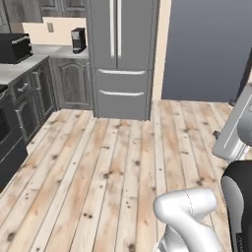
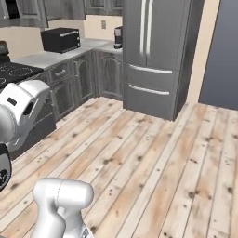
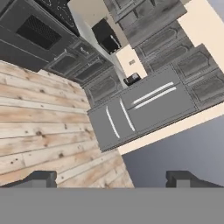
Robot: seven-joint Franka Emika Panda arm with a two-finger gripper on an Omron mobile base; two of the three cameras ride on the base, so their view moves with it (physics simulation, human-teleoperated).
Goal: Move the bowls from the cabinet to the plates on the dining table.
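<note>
Plank floor (image 1: 98, 172) ahead, kitchen wall well apart from the arm (image 1: 189, 211). Gripper (image 3: 113, 179) released: jaws wide, nothing between the fingertips (image 3: 41, 178), pointed across the floor at the fridge (image 1: 120, 54). Wall cabinets (image 1: 22, 10) high over the counter (image 1: 19, 66), base cabinets (image 1: 74, 81) under it; every door seen shut, so contents hidden. Bowls likely behind one of those doors, cannot tell which. Fridge doors and both drawers shut too. On the counter: black box appliance (image 1: 15, 47) and coffee maker (image 1: 78, 39), both closed up, insides unreadable. Stove (image 2: 14, 69) at the near end of the run. Risks, judged from here: mistaking the fridge's long bar handles for a cabinet's and pulling the wrong door; driving in close and clipping the stove or base cabinets with the elbow, given the arm folded low near the base; swinging a door into the arm if parked square in front; reaching for a bowl before a door is fully open and knocking it off the shelf. Still early: no door open, nothing carried.
</note>
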